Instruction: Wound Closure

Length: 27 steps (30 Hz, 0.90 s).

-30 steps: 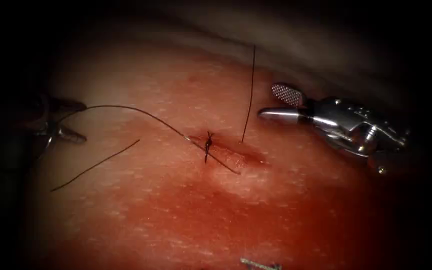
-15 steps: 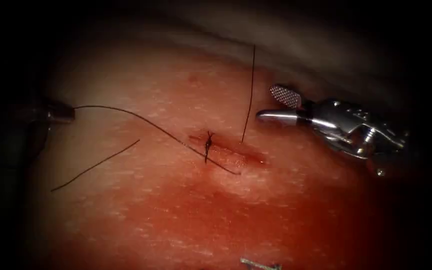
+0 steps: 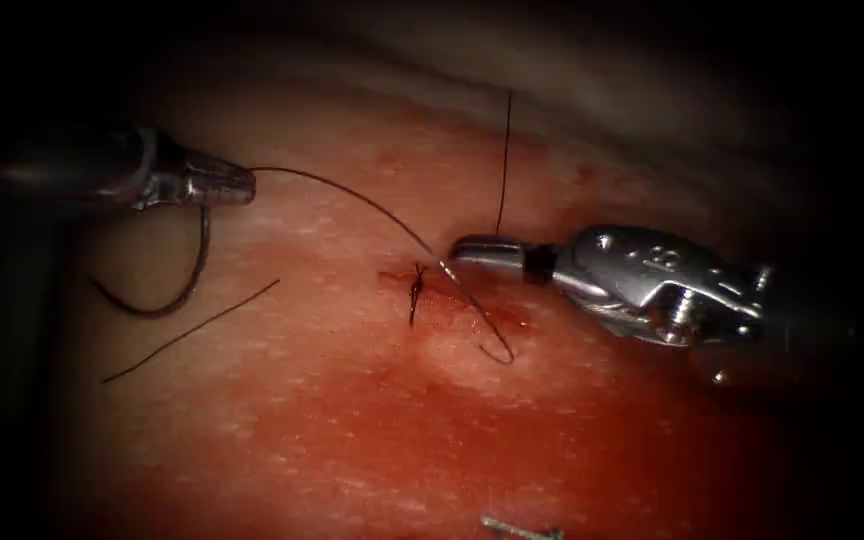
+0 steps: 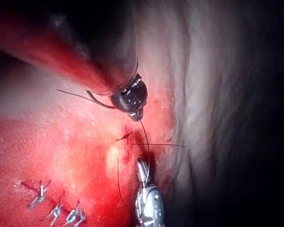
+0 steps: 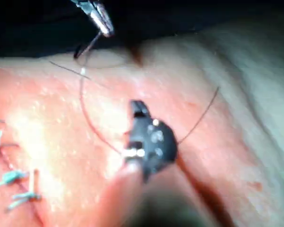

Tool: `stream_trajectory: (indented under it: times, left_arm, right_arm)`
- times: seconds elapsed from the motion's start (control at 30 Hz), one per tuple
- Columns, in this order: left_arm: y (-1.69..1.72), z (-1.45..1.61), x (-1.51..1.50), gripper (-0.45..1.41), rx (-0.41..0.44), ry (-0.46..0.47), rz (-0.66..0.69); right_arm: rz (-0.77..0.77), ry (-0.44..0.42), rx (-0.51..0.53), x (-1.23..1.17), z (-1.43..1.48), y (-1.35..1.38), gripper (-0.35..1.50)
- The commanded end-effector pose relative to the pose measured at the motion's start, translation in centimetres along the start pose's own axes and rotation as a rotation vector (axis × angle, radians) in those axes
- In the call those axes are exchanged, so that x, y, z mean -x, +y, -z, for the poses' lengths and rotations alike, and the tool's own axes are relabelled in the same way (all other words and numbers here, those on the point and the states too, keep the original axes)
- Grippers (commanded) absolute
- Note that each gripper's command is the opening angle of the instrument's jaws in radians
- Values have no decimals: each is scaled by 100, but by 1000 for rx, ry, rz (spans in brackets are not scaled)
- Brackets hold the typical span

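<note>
The left claw (image 3: pixel 237 185) sits left of the cut (image 3: pixel 452 295), clenched on the curved needle (image 3: pixel 177 290) near its tail end; the needle hangs free above the tissue (image 3: pixel 352 430); thread (image 3: pixel 352 200) runs from it past the right claw (image 3: pixel 462 250), shut empty beside the knot (image 3: pixel 416 288).
</note>
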Motion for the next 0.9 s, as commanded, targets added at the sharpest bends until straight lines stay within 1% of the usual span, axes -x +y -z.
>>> stream_trajectory:
  times: [0.03, 0.13, 0.2, 0.27, 0.3, 0.43, 0.47, 0.6, 0.73, 0.8, 0.83, 0.9]
  left_arm:
    - [1, -12, 4, -35, 5, 2, -1]
    - [-2, -27, 3, -35, 2, 5, -9]
    - [-8, -58, 3, -35, -11, 7, -14]
    - [-9, -73, 3, -35, -16, 12, -12]
    - [-9, -90, 5, -35, -18, -1, -19]
    - [-5, -114, 11, -35, -19, -28, -30]
    - [0, -123, 17, -35, -19, -45, -38]
    - [12, -135, 31, -35, -8, -105, -57]
    - [27, -129, 37, -35, 7, -129, -70]
    - [39, -126, 35, -35, 11, -137, -72]
    - [42, -126, 34, -35, 11, -137, -72]
    - [48, -129, 31, -35, 11, -140, -73]
  right_arm:
    - [4, 5, -13, 5, -14, -3, -35]
    - [12, 9, -37, 3, -19, -10, -35]
    - [42, 46, -56, -8, -21, -21, -35]
    - [46, 72, -60, -13, -21, -25, -35]
    - [56, 96, -64, -17, -21, -27, -35]
    - [63, 140, -46, -24, -19, -27, -35]
    - [65, 159, -31, -27, -17, -28, -35]
    - [91, 204, 11, -39, -5, -25, -35]
    - [106, 216, 39, -44, 10, -17, -35]
    - [105, 236, 44, -45, 9, -15, -35]
    - [104, 239, 49, -45, 8, -16, -25]
    - [105, 245, 36, -47, 2, -20, -15]
